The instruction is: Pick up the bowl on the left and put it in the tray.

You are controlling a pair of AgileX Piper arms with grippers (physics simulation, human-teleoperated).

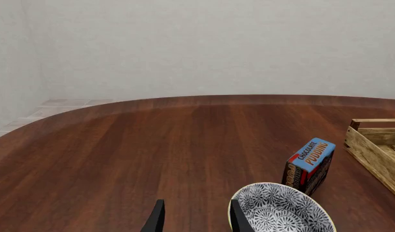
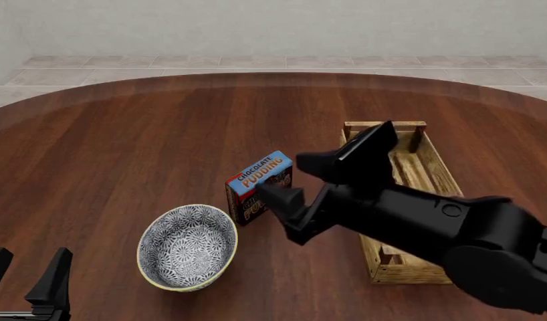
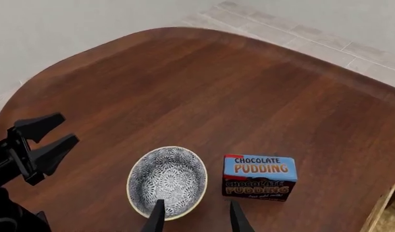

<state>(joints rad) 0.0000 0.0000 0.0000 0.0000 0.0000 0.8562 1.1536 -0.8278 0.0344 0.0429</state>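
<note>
Right hand (image 3: 194, 217) spread, empty, above bowl (image 2: 187, 247); left hand (image 2: 28, 275) spread, idle. Risk: clipping pudding box (image 2: 260, 186) just beside bowl, or rim slipping before tray (image 2: 434, 175).

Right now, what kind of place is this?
Probably a simulated tabletop test room: a round dark-wood table on a tiled floor with a blank pale wall, holding only a bowl, a pudding box and a slatted tray.

The bowl (image 2: 187, 247) has bare table (image 2: 122, 154) to its left and far side. The pudding box (image 2: 259, 187) stands just beside its right rim, and the right arm (image 2: 416, 224) hangs across the way to the tray (image 2: 431, 167)
</note>
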